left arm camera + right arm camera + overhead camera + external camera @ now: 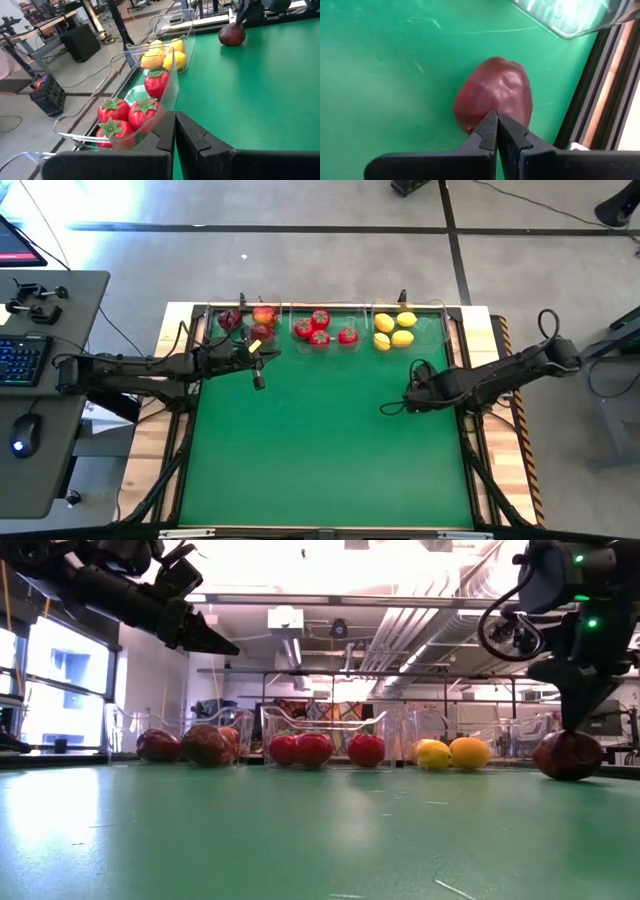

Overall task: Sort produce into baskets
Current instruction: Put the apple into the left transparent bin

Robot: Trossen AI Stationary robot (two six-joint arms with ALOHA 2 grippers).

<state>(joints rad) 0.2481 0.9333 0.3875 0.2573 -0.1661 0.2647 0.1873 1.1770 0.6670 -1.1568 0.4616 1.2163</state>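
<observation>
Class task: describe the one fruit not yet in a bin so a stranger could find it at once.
Start at the green mat and go to its right side, under the right gripper. There a dark red apple lies alone; every other fruit sits in the clear bins along the far edge.

Three clear baskets (323, 311) stand in a row along the mat's far edge: dark red and red-orange apples (262, 317) in the left one, red green-topped fruits (319, 320) in the middle, yellow lemons (384, 323) in the right. One dark red apple (567, 755) (dull, slightly dented) lies alone on the mat's right side.
</observation>
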